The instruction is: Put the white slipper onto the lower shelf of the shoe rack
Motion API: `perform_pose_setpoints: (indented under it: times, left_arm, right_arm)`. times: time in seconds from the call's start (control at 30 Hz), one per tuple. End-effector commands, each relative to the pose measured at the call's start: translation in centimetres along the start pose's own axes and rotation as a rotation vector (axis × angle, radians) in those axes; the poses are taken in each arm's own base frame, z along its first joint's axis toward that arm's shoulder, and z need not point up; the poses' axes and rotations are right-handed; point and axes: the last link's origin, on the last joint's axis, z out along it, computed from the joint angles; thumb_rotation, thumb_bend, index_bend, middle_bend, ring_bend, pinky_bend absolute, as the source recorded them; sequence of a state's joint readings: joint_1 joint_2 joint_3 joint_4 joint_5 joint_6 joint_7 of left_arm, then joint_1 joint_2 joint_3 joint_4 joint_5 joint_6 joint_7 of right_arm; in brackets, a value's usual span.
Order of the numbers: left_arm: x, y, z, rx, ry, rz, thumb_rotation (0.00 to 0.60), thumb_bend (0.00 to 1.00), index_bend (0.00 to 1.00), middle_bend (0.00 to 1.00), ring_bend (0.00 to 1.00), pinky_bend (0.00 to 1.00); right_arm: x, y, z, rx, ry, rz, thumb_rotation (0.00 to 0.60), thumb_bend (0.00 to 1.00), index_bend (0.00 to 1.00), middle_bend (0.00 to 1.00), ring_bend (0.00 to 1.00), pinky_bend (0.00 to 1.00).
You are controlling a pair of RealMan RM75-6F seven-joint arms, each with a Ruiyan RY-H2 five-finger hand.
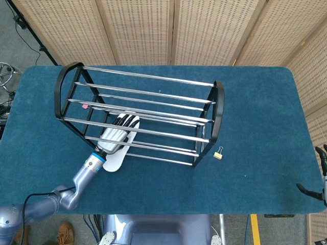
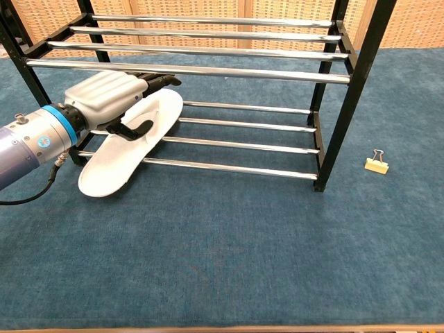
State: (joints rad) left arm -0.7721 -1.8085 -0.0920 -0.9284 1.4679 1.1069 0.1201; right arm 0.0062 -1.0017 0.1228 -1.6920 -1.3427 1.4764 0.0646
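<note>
The white slipper lies slanted, its toe on the back bars of the shoe rack's lower shelf and its heel sticking out past the front bar. My left hand is open over it, thumb on the sole and fingers reaching in under the upper shelf. From the head view, the left hand sits between the rack's bars with the slipper sticking out toward the front. At the right edge, off the table, my right hand hangs with fingers apart, holding nothing.
A small binder clip lies on the cloth just right of the rack's black end frame; the head view also shows the clip. Woven screens stand behind the table.
</note>
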Motion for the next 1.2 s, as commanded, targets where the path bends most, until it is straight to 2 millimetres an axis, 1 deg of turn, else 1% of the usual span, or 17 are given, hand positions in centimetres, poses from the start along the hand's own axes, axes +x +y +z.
perform_pose_setpoints:
  times: [0.03, 0.27, 0.53, 0.97, 1.2]
  left_arm:
    - [0.3, 0.0, -0.2, 0.014, 0.006, -0.003, 0.582, 0.5, 0.08, 0.0, 0.0, 0.2]
    - [0.5, 0.0, -0.6, 0.022, -0.011, 0.005, 0.571, 0.5, 0.08, 0.0, 0.0, 0.17]
    - [1.0, 0.4, -1.6, -0.002, -0.011, 0.0, 0.561, 0.5, 0.08, 0.0, 0.0, 0.16]
    - [1.4, 1.6, -3.6, -0.074, -0.021, -0.042, 0.558, 0.5, 0.08, 0.0, 0.0, 0.14]
    - [1.9, 3.2, -6.3, -0.17, -0.047, -0.105, 0.557, 0.5, 0.09, 0.0, 0.0, 0.14]
  right_arm:
    - [0.0, 0.0, 0.0, 0.001, 0.0, 0.0, 0.6, 0.06, 0.0, 0.0, 0.0, 0.0]
    - [0.1, 0.0, 0.0, 0.0, 0.002, 0.002, 0.6, 0.06, 0.0, 0.0, 0.0, 0.0]
    - [0.0, -0.1, 0.0, 0.002, -0.001, 0.002, 0.6, 0.06, 0.0, 0.0, 0.0, 0.0]
    - [-0.1, -0.3, -0.1, 0.009, -0.004, -0.003, 0.6, 0.06, 0.0, 0.0, 0.0, 0.0]
    - [-0.2, -0.4, -0.2, 0.013, -0.006, -0.01, 0.6, 0.06, 0.0, 0.0, 0.0, 0.0]
